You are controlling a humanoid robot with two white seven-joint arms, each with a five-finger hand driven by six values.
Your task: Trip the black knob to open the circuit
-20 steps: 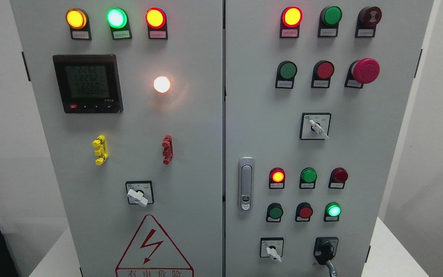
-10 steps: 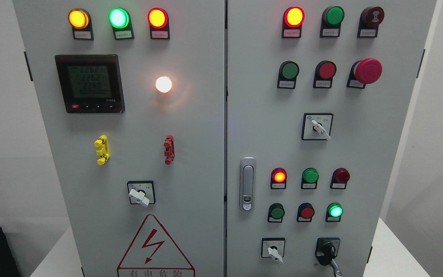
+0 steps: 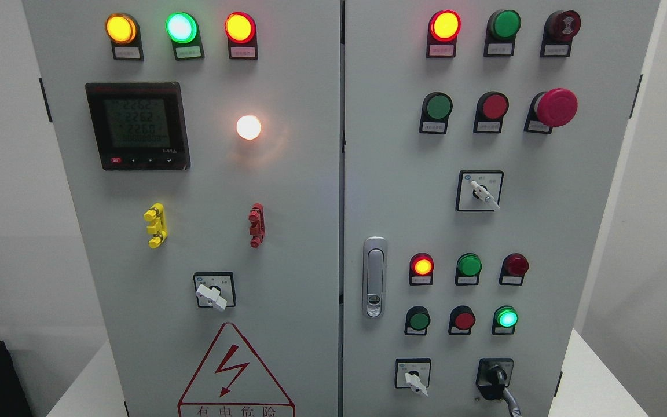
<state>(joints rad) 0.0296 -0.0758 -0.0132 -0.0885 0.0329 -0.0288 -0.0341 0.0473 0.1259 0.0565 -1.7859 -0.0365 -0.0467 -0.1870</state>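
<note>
Black knob [image 3: 497, 377] sits at the bottom right of the right-hand cabinet door [image 3: 403, 202], on a dark square plate, with a grey cable [image 3: 510, 402] running down from it toward the lower edge of my view. Neither of my hands is in sight, so I cannot tell whether my fingers are spread or curled. Just left of the knob, on the same row, is a small white selector switch [image 3: 414, 379] on a white plate, its lever pointing down and to the right. Above them runs a row of a dark green button [image 3: 419, 319], a red button [image 3: 464, 319] and a lit green lamp [image 3: 506, 317], and above that a glowing red lamp [image 3: 422, 265], an unlit green one and a dark red one. A silver door latch [image 3: 374, 277] stands upright near the door's left edge. Higher on this door is another white-lever selector [image 3: 481, 191], then a red mushroom button [image 3: 554, 107] at the right. On the left door [image 3: 299, 231] I see a digital meter [image 3: 136, 125] with lit digits, a bright white lamp [image 3: 248, 127], a yellow clip [image 3: 155, 225] and a red clip [image 3: 256, 225], a third white selector [image 3: 213, 292], and a red lightning warning triangle [image 3: 232, 370] at the bottom.
</note>
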